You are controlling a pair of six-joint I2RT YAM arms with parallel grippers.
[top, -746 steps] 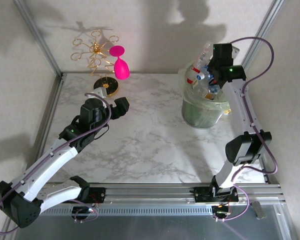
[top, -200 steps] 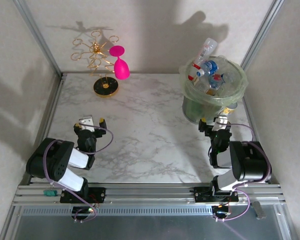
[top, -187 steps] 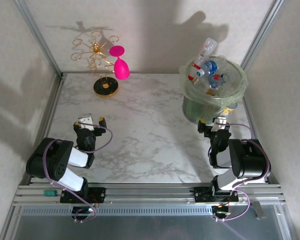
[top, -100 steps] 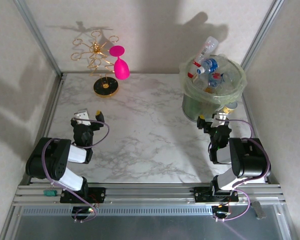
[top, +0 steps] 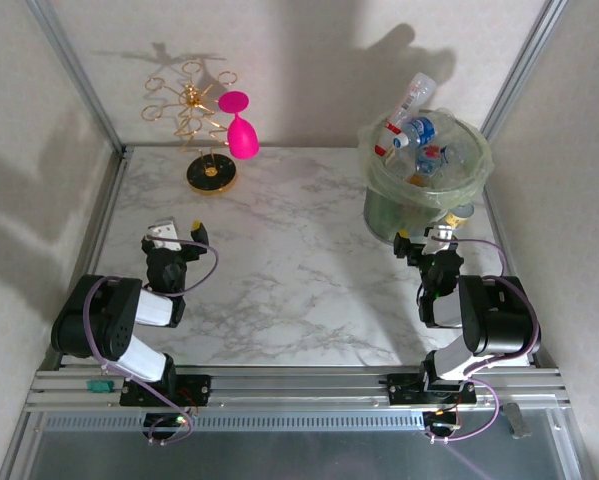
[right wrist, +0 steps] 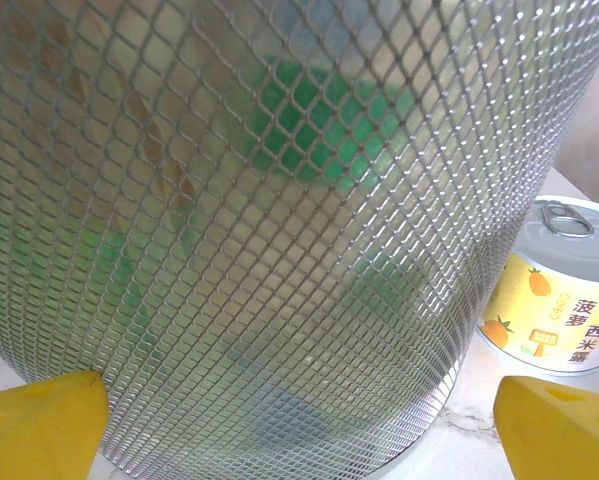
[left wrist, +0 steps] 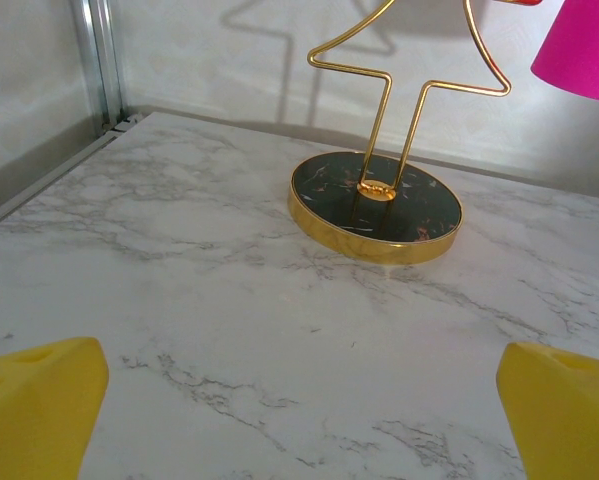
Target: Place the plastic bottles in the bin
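Left gripper: I see it spread wide, empty.
Right gripper: spread wide, empty, facing bin.
Bottles: piled in bin.

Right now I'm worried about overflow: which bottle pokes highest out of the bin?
The long clear bottle leaning out over the bin's far-left rim; the other bottles sit lower inside.

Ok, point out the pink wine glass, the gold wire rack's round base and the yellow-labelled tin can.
pink wine glass (top: 244,140), top external view, on its bowl.
gold wire rack's round base (left wrist: 329,195), left wrist view, on its dark top face.
yellow-labelled tin can (right wrist: 549,310), right wrist view, on its label.
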